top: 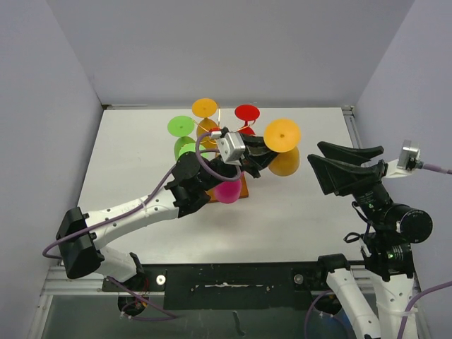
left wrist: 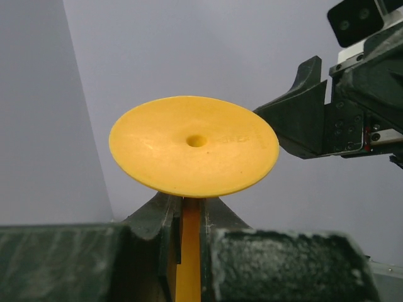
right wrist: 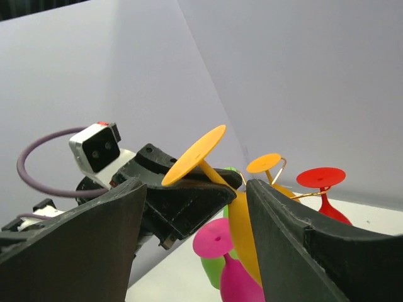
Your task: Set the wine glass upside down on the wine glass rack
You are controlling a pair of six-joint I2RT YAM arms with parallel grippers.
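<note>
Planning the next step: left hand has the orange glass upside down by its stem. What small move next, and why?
Probably ease the two hands together, for the open right gripper to take the glass. The orange wine glass is already inverted, gripped by its stem, just right of the rack in the top view; the right hand stands open, apart.
</note>
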